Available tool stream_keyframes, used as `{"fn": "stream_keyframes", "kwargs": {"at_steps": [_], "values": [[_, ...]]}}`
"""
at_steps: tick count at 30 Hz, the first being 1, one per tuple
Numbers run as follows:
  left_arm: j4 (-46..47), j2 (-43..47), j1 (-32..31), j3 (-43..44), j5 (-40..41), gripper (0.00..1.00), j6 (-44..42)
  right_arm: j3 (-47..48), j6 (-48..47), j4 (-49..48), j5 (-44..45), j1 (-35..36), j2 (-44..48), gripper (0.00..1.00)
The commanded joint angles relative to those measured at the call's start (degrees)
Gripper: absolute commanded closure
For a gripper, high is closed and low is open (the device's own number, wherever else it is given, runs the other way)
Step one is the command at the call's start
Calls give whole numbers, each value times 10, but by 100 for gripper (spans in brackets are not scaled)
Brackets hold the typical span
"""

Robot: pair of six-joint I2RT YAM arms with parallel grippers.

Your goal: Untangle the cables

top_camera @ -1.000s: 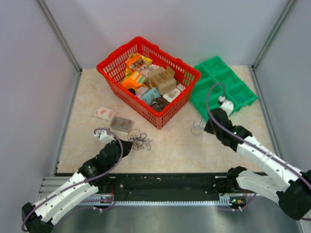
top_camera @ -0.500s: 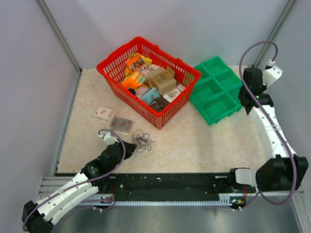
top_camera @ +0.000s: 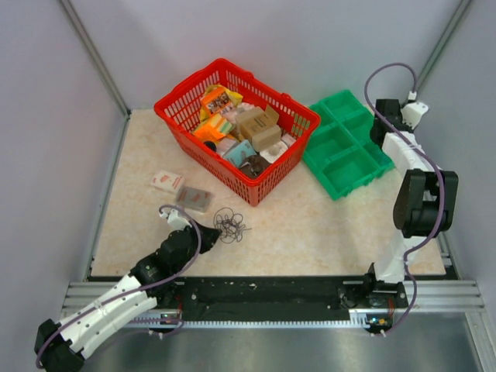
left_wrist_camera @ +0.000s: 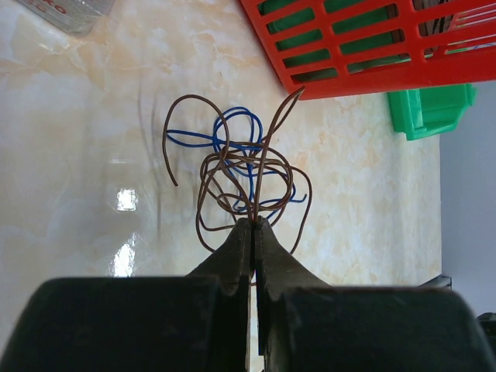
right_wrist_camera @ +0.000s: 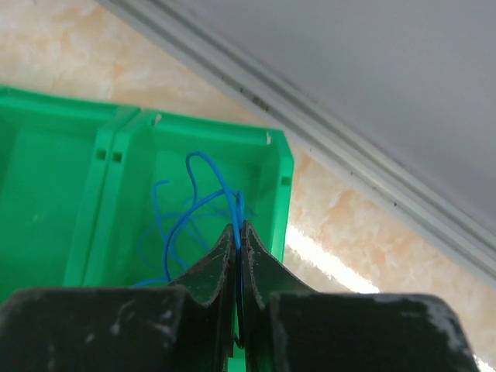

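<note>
The left fingers (left_wrist_camera: 244, 237) are clenched on a brown strand of the tangled cables (left_wrist_camera: 240, 172) on the near-left tabletop (left_wrist_camera: 85, 116), probably anchoring the knot. The right fingers (right_wrist_camera: 228, 246) grasp a single blue cable (right_wrist_camera: 231, 195) over the far-right green tray (right_wrist_camera: 203, 129), likely to park it apart.

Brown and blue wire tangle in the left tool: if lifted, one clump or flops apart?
Probably one clump: in the wire tangle, brown and blue loops thread through each other. Loops keep round open arcs, so likely springy, not limp. Very thin, so likely light; the left tool, shut on just a strand or two, may let it slip.
</note>
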State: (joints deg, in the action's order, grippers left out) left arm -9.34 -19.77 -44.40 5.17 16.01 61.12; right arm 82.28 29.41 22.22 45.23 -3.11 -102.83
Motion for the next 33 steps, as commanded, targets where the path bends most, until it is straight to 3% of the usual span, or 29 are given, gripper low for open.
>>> {"fn": "stream_keyframes", "kwargs": {"at_steps": [1,5,6,9,14,17,24,28,33], "values": [[32,4,1,-9,-5,100,0,-2,21,14,-43,10,-15,97],[22,10,1,-6,-9,100,1,-19,24,18,-76,11,5,73],[21,11,1,-3,-9,100,0,-19,19,18,-78,11,13,58],[19,3,1,2,-7,100,-3,-14,-3,20,-89,12,47,42],[25,-17,1,11,-12,100,1,-42,-8,34,-103,28,126,37],[33,-27,1,11,-23,100,10,-97,-1,33,-140,92,191,36],[68,-55,1,17,-72,100,0,-346,15,-64,-327,272,371,36],[152,-94,1,17,-129,100,-26,-508,79,-198,-520,337,460,36],[244,-196,-2,55,-243,100,-54,-586,122,-319,-631,393,466,36]]}}
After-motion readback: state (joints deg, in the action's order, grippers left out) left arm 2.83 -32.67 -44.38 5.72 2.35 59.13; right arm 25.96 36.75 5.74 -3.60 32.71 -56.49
